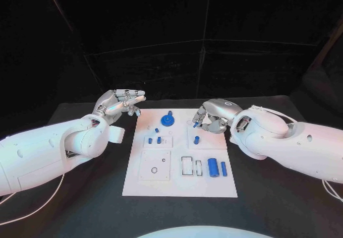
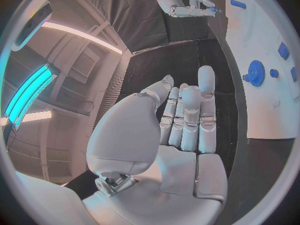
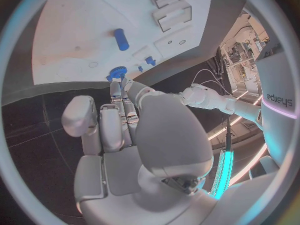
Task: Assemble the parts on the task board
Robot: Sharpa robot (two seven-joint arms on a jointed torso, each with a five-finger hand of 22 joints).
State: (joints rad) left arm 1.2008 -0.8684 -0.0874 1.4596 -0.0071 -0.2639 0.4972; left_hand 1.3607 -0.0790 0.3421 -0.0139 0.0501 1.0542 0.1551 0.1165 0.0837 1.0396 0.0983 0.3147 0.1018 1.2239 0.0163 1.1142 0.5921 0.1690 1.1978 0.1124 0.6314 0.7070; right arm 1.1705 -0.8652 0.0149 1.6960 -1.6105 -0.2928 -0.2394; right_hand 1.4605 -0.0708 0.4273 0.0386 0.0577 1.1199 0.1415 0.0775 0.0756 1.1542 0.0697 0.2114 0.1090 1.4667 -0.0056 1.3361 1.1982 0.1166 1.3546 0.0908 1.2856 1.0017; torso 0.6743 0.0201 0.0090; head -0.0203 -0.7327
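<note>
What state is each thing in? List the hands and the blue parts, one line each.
left hand: holds nothing, off the board's far left corner.
right hand: pinches a small blue part above the task board.
blue gear: flat on the board, untouched.
thick blue cylinder: lying on its side, untouched.
slim blue bar: lying beside the cylinder, apart from it.
blue peg: appears upright on the board.

The right hand (image 1: 208,120) leaves in sight the small blue part its fingers hold.
</note>
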